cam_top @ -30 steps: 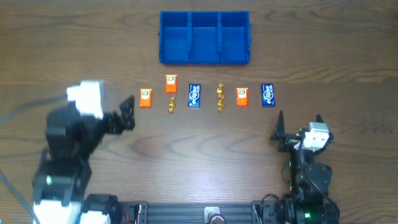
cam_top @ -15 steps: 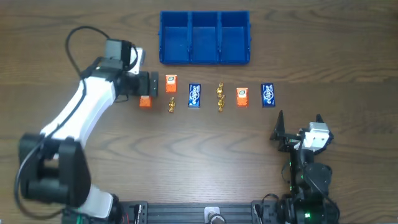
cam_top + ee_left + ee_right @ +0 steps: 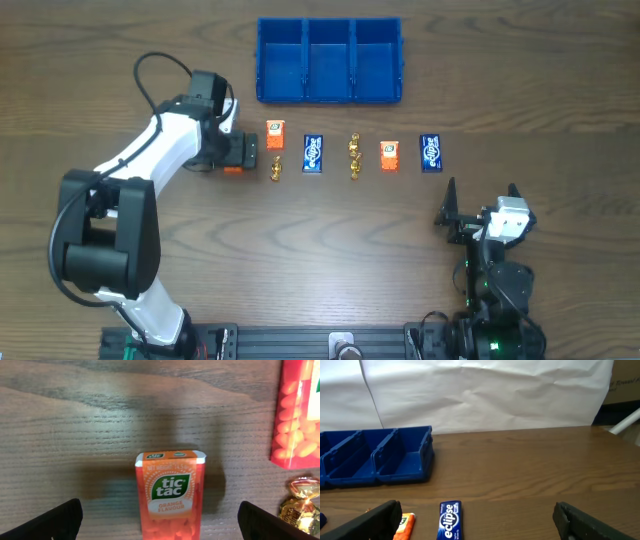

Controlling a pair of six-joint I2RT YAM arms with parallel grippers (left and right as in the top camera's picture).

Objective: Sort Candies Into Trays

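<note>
My left gripper (image 3: 240,152) is open and low over the leftmost orange mint box (image 3: 233,167). In the left wrist view that box (image 3: 171,491) lies flat between my spread fingers (image 3: 47,522), untouched. A second orange box (image 3: 274,134) and a gold-wrapped candy (image 3: 277,168) lie just beside it. Further along the row are a blue gum pack (image 3: 313,153), two gold candies (image 3: 354,148), a third orange box (image 3: 389,155) and another blue pack (image 3: 431,152). The blue three-bin tray (image 3: 329,98) stands behind the row. My right gripper (image 3: 478,205) is open near its base, holding nothing.
In the right wrist view the tray (image 3: 405,467) and the blue pack (image 3: 450,520) sit ahead on bare wood, with a white sheet behind the table. The left arm's cable loops above its forearm (image 3: 150,70).
The left arm swung from the lower left up to the row and came down over the leftmost orange box. The right arm has not moved.
</note>
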